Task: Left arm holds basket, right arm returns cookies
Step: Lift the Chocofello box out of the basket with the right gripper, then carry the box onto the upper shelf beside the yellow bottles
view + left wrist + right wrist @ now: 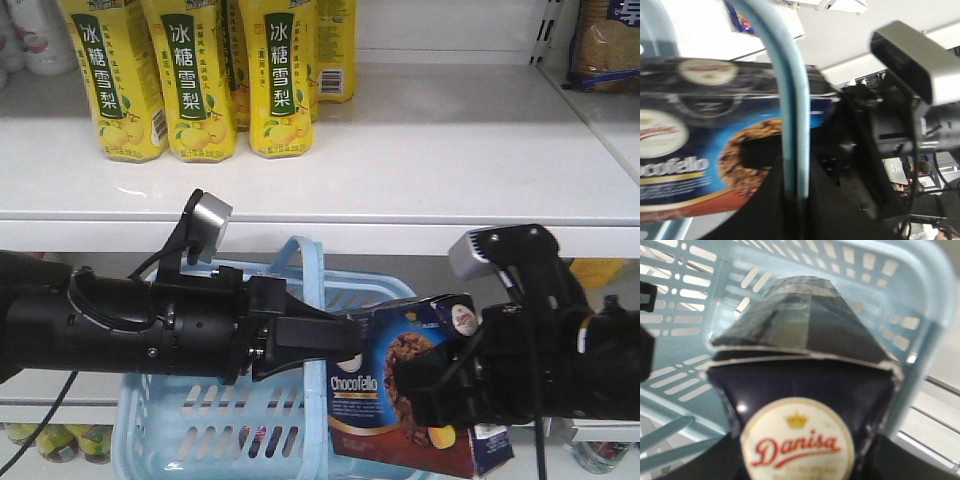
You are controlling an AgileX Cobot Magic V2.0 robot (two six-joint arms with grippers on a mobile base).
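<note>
The pale blue basket (pixel 190 420) hangs in front of the shelves by its hoop handle (pixel 312 285). My left gripper (pixel 335 335) is shut on that handle; in the left wrist view the handle (pixel 790 100) runs down between the black jaws of my left gripper (pixel 796 200). The dark navy cookies box (pixel 385 395) is tilted at the basket's right rim, partly above it. My right gripper (pixel 440 385) is shut on the box. In the right wrist view the cookies (pixel 800 385) fill the middle, held in my right gripper (pixel 805 467), with the basket (pixel 890 275) behind them.
Yellow drink bottles (pixel 200 80) stand at the back left of the white shelf (pixel 430 150) above the basket. A brown bag (pixel 605 40) sits at the upper right. Small bottles (pixel 50 438) stand on a lower shelf at the left.
</note>
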